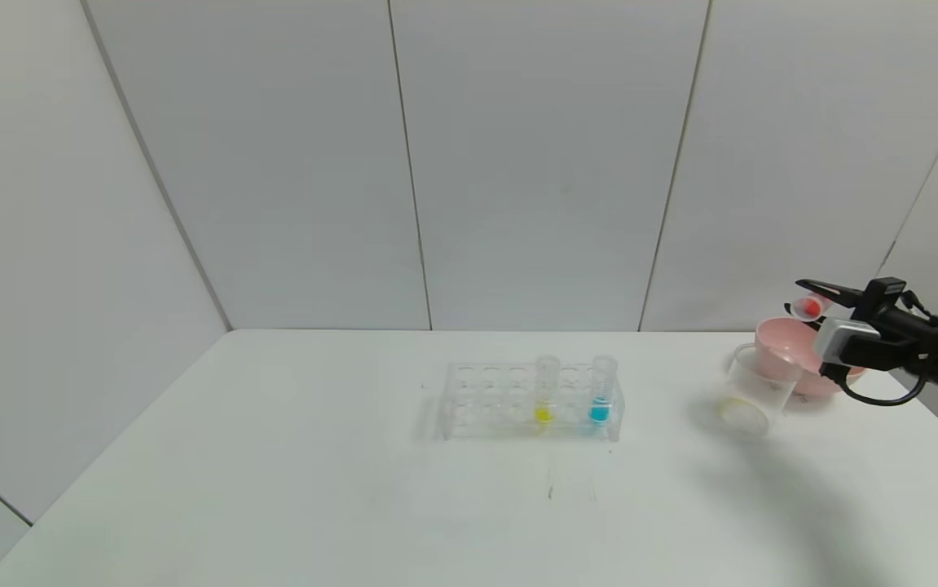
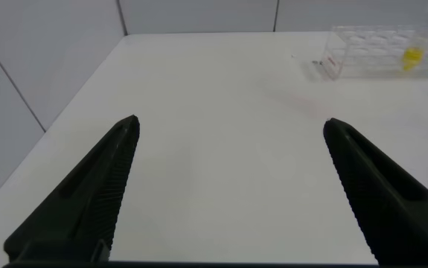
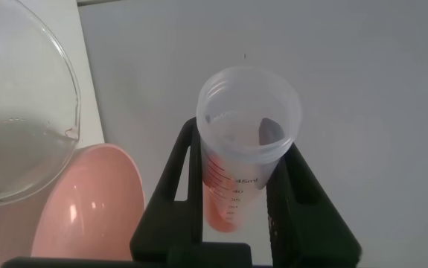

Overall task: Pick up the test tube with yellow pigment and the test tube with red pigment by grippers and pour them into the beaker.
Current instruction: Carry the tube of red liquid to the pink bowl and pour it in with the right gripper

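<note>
Clearly the right gripper (image 3: pixel 236 197) clamps the light, smooth, slippery test tube with red pigment (image 3: pixel 245 141) at mid-body, beside the beaker (image 1: pixel 755 390).

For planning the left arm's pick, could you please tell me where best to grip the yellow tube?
Grip the yellow tube on its clear upper section, coming from above: it stands upright in the rack, whose frame surrounds its lower half. A blue tube stands close by.

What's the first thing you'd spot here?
The right end effector, far right above the pink bowl, clamps the test tube with red pigment near the beaker. Mid-table, a clear rack holds the test tube with yellow pigment and a blue one.
</note>
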